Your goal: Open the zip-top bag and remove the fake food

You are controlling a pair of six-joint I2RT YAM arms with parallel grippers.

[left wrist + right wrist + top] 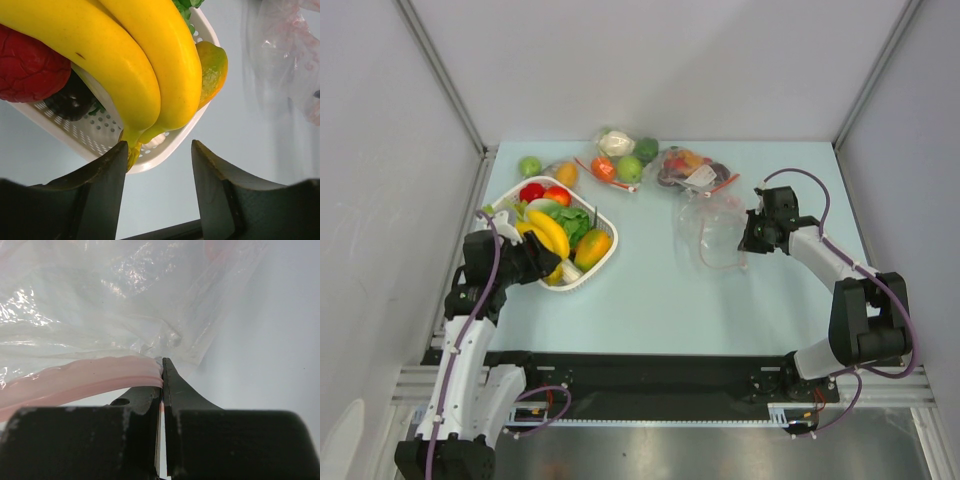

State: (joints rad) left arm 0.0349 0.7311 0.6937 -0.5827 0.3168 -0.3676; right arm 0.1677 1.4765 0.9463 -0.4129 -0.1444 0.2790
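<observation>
The zip-top bag (pixel 712 228) lies crumpled and clear on the table, right of centre. My right gripper (pixel 748 240) is shut on its pink zip strip (pixel 75 377), pinched between the fingertips (pixel 162 362). The fake food sits in the white basket (pixel 582 281) at the left: a yellow banana bunch (pixel 548 232), green lettuce (pixel 572 222), an orange-yellow fruit (pixel 592 248) and a red piece (pixel 532 192). My left gripper (pixel 548 262) stands open at the basket's near rim (pixel 165 150). The banana bunch's (pixel 135 65) stem ends beside its left fingertip, with nothing between the jaws.
At the back of the table lie a clear bag with cauliflower and green fruit (pixel 620 155) and a clear bag with dark items and a white label (pixel 695 170). A green apple (pixel 529 166) and an orange fruit (pixel 566 174) rest behind the basket. Grey walls close in both sides.
</observation>
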